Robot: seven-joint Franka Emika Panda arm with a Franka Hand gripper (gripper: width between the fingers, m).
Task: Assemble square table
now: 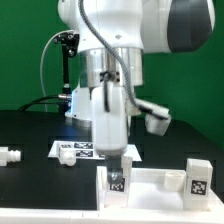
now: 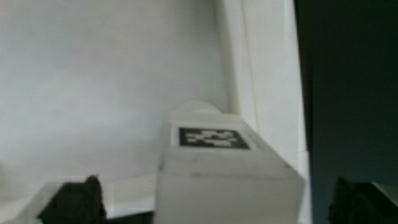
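Note:
The white square tabletop (image 1: 150,182) lies at the front of the black table. A short white leg (image 1: 118,182) with a tag stands upright at its near-left corner. A second tagged white block (image 1: 197,177) stands at its right corner. My gripper (image 1: 115,160) hangs straight down over the left leg. In the wrist view the leg (image 2: 217,150) sits between my two dark fingertips (image 2: 71,202), with a gap on each side. The jaws are open around it. The tabletop's flat face (image 2: 107,80) fills the left and middle of that view.
The marker board (image 1: 80,151) lies just behind the tabletop. A loose white leg (image 1: 9,156) lies at the exterior view's far left, and another white part (image 1: 156,120) lies behind, left of centre. A black stand (image 1: 65,60) rises at the back.

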